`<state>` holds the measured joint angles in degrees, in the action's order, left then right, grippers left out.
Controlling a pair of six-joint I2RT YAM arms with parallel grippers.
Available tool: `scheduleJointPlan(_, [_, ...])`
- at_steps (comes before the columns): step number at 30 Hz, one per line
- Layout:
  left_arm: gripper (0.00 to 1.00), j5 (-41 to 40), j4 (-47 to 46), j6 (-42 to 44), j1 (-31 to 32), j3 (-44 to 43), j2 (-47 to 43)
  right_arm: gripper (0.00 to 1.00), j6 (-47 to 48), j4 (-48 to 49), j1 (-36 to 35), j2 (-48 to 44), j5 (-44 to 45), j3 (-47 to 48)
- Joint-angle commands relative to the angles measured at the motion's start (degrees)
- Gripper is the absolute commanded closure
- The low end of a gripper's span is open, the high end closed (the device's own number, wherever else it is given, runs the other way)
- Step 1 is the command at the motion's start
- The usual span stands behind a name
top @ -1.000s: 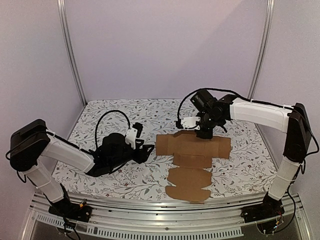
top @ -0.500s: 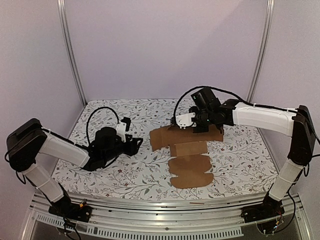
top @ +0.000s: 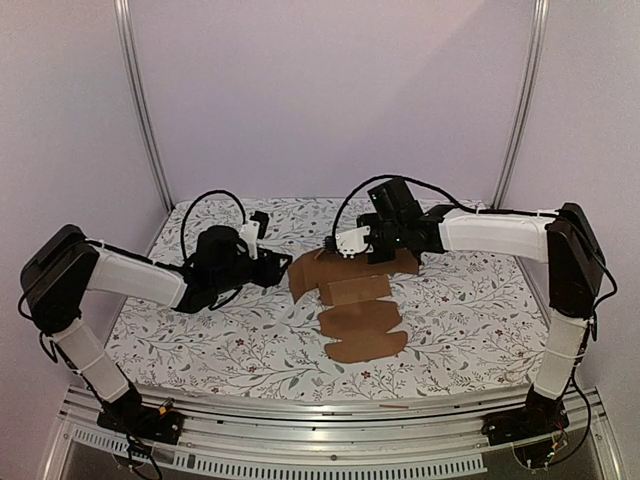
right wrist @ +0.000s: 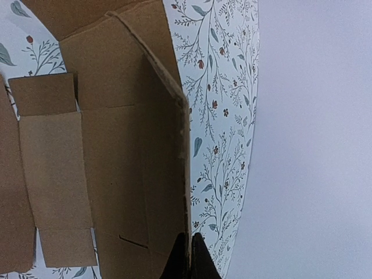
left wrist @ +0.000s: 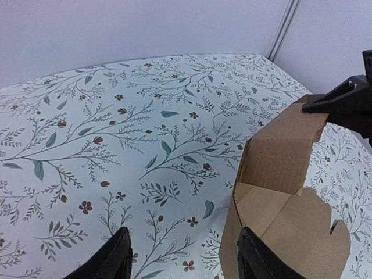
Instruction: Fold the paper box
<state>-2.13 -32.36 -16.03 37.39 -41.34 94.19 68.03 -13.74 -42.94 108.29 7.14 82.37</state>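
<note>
Right gripper (right wrist: 189, 256) pinches the paper box (top: 362, 318) near the table's (top: 190, 345) far edge. Left gripper (left wrist: 185, 261) spread, just beside its raised left flap.

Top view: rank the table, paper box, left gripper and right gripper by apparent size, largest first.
1. table
2. paper box
3. left gripper and right gripper: they look about alike, so I leave them unranked.

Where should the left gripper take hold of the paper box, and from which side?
Probably the raised left end panel of the paper box, approached from its left. That panel stands off the table with a free edge toward the open left gripper, while the right gripper is shut on the far edge.
</note>
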Motion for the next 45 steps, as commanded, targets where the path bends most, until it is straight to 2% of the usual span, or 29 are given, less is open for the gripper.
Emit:
scheduleJointPlan(1, [0.39, 8.94, -0.15, 1.29, -2.19, -0.4, 3.37, 1.0, 2.0, 8.54, 0.26, -0.88, -1.06, -4.57])
scheduleJointPlan(7, [0.4, 20.89, -4.5, 0.51, -2.23, -1.46, 8.48, 1.0, 2.19, 15.8, 0.19, -2.17, 1.27, -10.91])
scheduleJointPlan(13, [0.42, 27.88, -11.21, -2.88, -1.48, -1.27, 13.0, 1.0, 5.23, 17.86, -0.32, -4.81, 2.91, -16.03])
scheduleJointPlan(20, [0.39, 27.15, -12.6, -3.47, 2.37, -4.1, 17.51, 1.0, 12.32, 28.81, -1.16, -7.27, 4.23, -23.35])
scheduleJointPlan(27, [0.38, 26.59, -17.35, -4.58, 3.48, -5.13, 19.52, 1.0, 13.05, 33.43, -1.21, -8.27, 4.23, -24.37])
scheduleJointPlan(34, [0.37, 29.97, -16.83, -3.05, 3.48, -7.24, 19.02, 1.0, 15.36, 46.6, -1.16, -7.8, 1.28, -29.57])
scheduleJointPlan(38, [0.36, 31.27, -14.63, -0.71, 3.48, -6.81, 17.87, 1.0, 14.23, 47.59, -0.57, -6.13, 1.45, -29.94])
scheduleJointPlan(45, [0.36, 28.37, -13.0, 0.97, 3.48, -5.18, 17.01, 1.0, 20.41, 54.08, 1.35, -5.4, -2.93, -35.89])
